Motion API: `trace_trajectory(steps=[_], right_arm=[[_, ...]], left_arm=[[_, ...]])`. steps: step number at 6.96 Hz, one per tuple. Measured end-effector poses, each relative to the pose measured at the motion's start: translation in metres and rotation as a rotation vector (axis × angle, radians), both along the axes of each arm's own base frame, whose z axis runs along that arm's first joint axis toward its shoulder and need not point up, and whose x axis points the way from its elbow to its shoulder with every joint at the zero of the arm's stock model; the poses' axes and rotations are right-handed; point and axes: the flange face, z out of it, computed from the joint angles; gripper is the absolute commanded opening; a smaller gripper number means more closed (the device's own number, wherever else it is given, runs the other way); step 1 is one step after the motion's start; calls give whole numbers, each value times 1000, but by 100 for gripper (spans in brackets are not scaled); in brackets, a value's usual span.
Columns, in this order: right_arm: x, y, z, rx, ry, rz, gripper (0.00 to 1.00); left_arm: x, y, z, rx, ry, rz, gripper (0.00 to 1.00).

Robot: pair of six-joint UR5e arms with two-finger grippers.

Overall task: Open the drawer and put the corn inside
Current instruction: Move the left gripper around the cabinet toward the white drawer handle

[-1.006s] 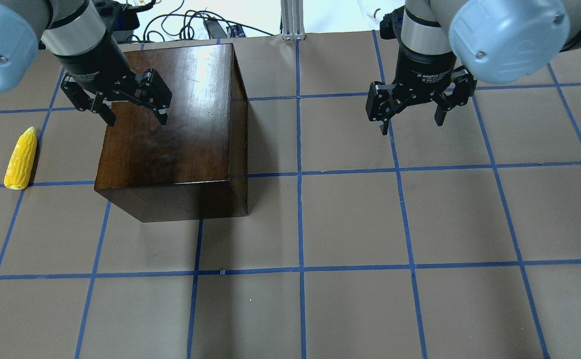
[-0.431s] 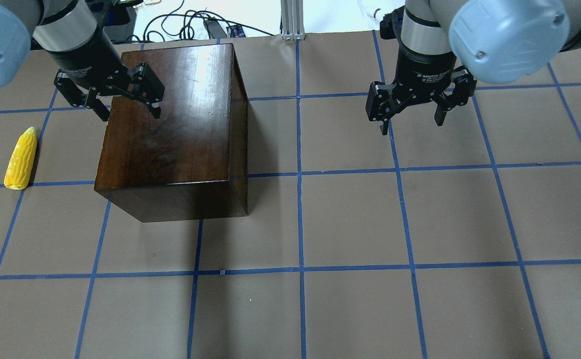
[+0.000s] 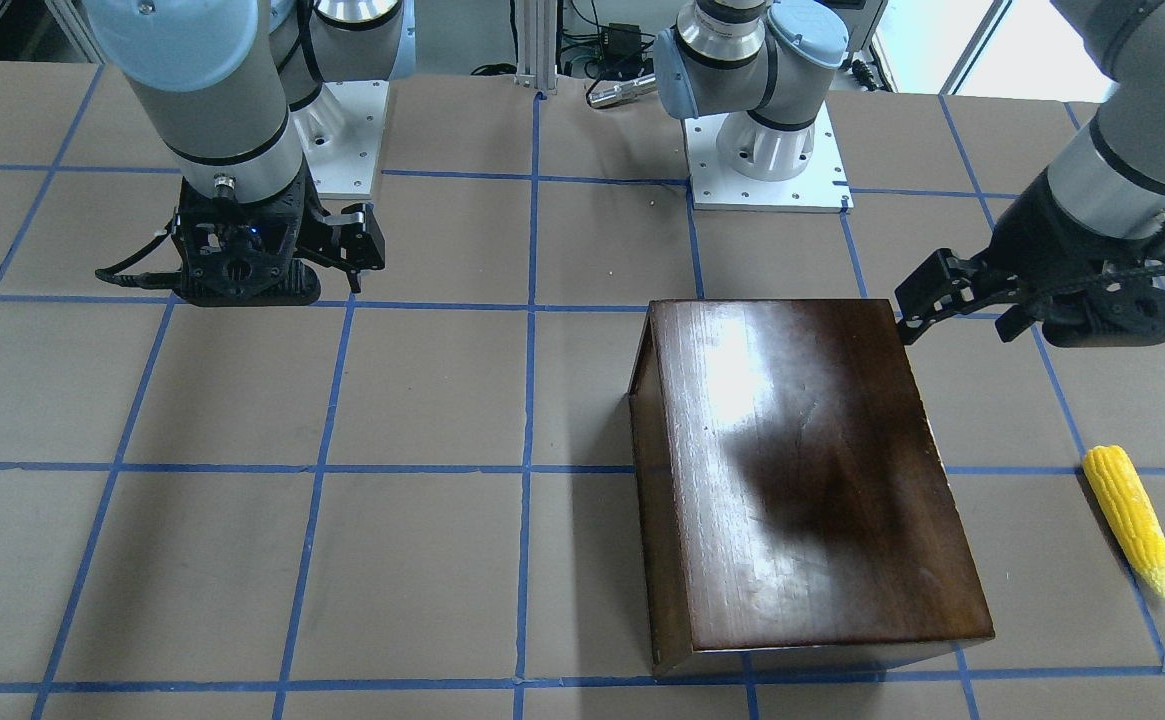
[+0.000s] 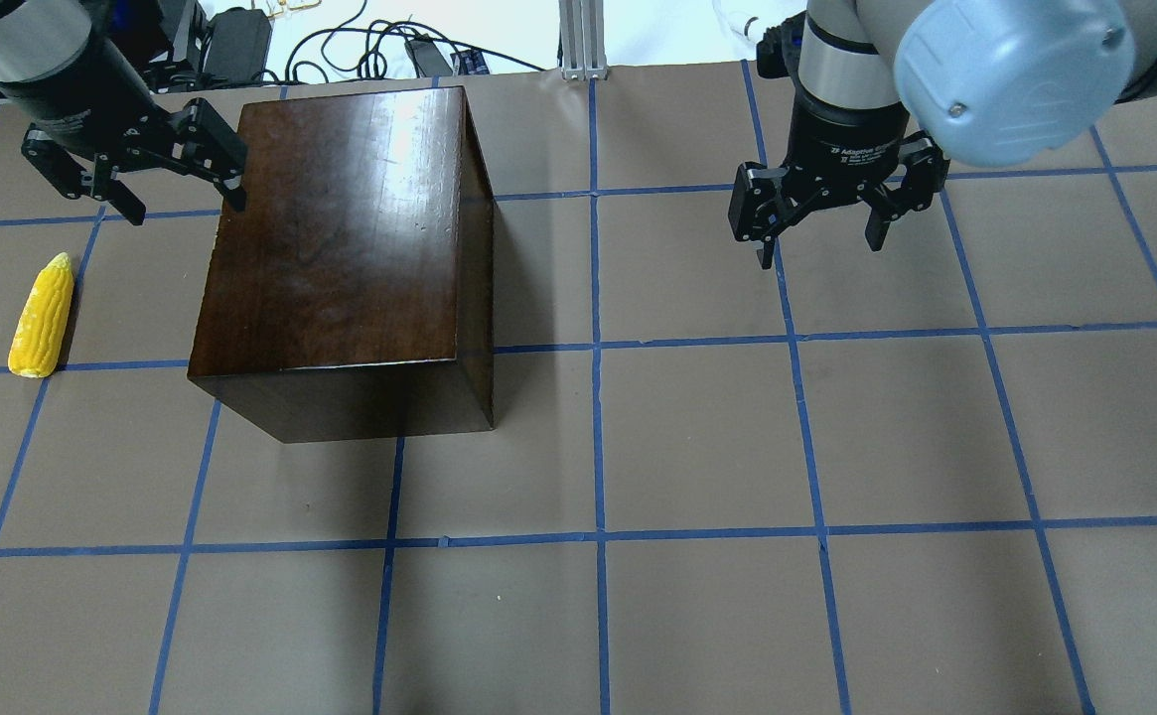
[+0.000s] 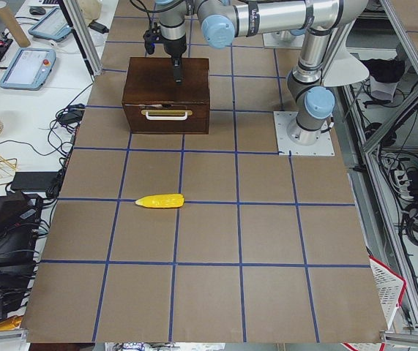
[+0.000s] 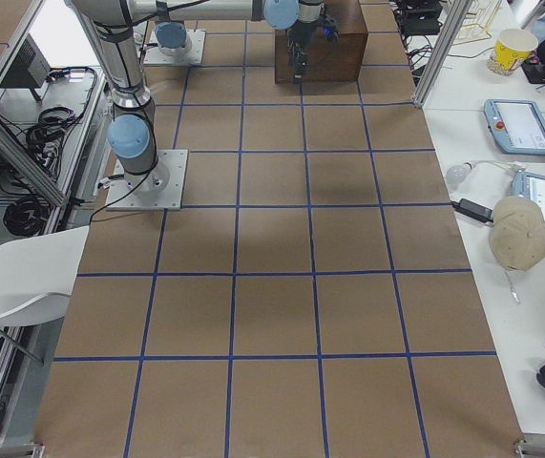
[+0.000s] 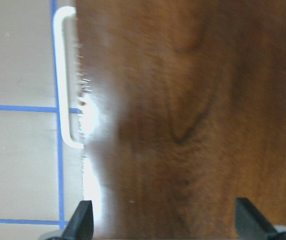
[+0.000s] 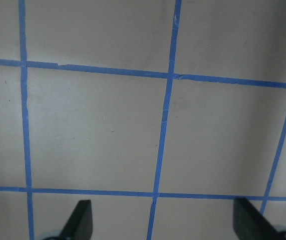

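The dark-brown cabinet (image 4: 340, 228) stands left of the table's middle; it also shows in the front-facing view (image 3: 802, 470). Its drawer (image 5: 166, 121) is shut, and its front panel with a white handle (image 7: 65, 75) faces the corn's side. The yellow corn (image 4: 42, 316) lies on the table to the cabinet's left, but to its right in the front-facing view (image 3: 1129, 520). My left gripper (image 4: 186, 204) is open and empty, hovering over the cabinet's far left top edge. My right gripper (image 4: 821, 248) is open and empty above bare table at the far right.
The table is brown paper with a blue tape grid (image 4: 598, 348). Cables and an aluminium post (image 4: 578, 40) lie beyond the far edge. The arm bases (image 3: 767, 160) stand at the robot's side of the table.
My left gripper has moved left and toward the far edge, from over the cabinet's top to its far left edge. The right arm, cabinet and corn have not moved.
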Motion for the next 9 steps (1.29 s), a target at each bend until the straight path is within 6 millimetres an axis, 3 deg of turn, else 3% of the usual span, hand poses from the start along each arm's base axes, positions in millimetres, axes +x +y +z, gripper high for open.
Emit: trace_trajectory(steps=[3,5,9], right_arm=[[0,0,0,0,0,0,100],[0,0,0,0,0,0,100],[0,0,0,0,0,0,100]], left_arm=[[67,-15,-1,-22,38,-63,100],[111,-25,-19,-34,98,-99,100],[148,-51,-68,-57,175,-160,100]])
